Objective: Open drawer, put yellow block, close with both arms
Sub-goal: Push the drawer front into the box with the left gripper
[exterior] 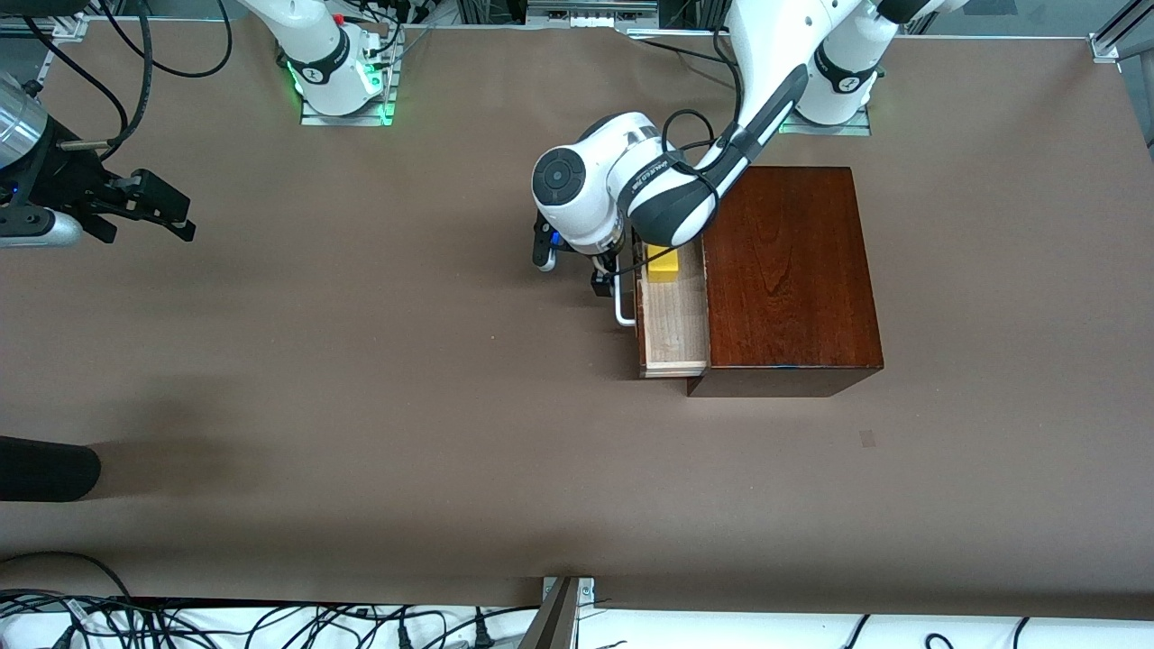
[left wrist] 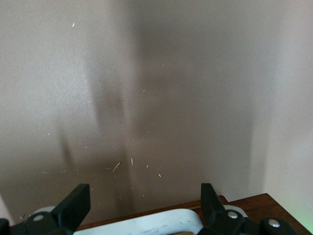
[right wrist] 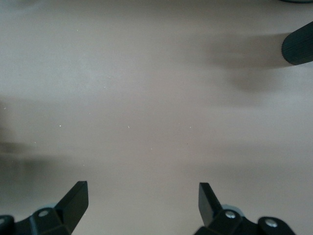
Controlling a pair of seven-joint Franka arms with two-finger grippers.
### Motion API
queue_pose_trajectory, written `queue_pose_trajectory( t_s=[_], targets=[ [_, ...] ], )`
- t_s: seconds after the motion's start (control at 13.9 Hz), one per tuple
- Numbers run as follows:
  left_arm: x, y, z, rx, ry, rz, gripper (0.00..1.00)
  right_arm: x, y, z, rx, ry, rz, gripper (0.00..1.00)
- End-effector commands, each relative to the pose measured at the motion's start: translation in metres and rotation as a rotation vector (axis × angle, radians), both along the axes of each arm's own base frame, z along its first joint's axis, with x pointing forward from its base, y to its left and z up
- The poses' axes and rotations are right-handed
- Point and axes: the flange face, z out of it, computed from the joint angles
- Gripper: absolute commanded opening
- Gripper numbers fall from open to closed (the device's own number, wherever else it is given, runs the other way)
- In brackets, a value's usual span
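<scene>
Drawer (exterior: 672, 329) open, yellow block (exterior: 664, 264) inside
Left gripper (left wrist: 142, 203) spread wide at white handle (left wrist: 146, 223); right gripper (right wrist: 143, 200) wide, waiting over table (exterior: 361, 361)

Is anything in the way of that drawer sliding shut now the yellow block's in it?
Nothing visible blocks it. The yellow block lies inside the open drawer, and the left hand is open around its white handle.

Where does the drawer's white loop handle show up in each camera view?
Front view: the white loop handle on the open drawer front, below the left gripper.
Left wrist view: between the open fingers, at the bottom edge.
Right wrist view: not in it.
Shared landmark: brown table.
</scene>
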Motion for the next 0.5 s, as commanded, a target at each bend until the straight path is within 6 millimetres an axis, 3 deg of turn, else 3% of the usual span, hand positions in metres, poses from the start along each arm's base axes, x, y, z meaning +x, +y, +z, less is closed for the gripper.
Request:
queue_pose_trajectory(
  t_s=[0.0,0.29,0.43],
  targets=[
    [0.024,0.054,-0.005,0.145,0.016,0.089,1.00,-0.004,0.000,0.003,-0.015,0.011,0.047,1.00],
    [0.015,0.046,-0.014,0.160,0.014,0.104,1.00,-0.006,0.000,0.003,-0.021,0.025,0.071,1.00],
    [0.010,0.057,-0.020,0.189,0.031,0.117,1.00,-0.008,0.001,0.002,-0.021,0.034,0.073,1.00]
  ],
)
